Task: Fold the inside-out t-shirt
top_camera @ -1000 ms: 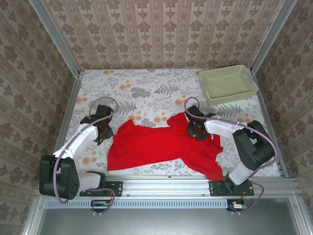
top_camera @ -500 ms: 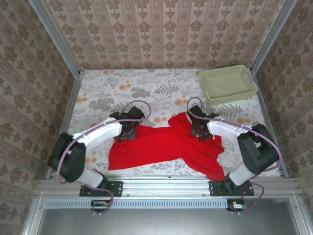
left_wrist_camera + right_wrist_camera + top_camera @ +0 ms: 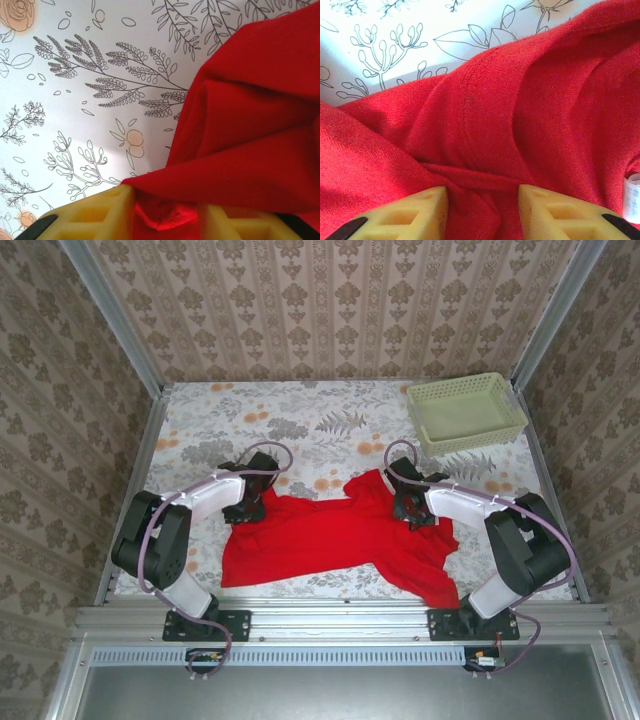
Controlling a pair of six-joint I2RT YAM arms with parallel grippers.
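The bottom edge cuts off my left end effector (image 3: 165, 205), so its yellow fingers (image 3: 95, 217) show in part. The inside-out t-shirt (image 3: 250, 125) bunches between them and runs off the right edge. I cannot tell whether I pinch it. The same goes for my right end effector (image 3: 482, 200). A white tag (image 3: 632, 200) is cropped and unreadable.

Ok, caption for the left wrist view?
The left gripper, yellow fingers astride a bunched edge of the red t-shirt on the floral tablecloth.

A lab test booth: wallpapered panels (image 3: 330, 310) in aluminium framing (image 3: 340, 618).
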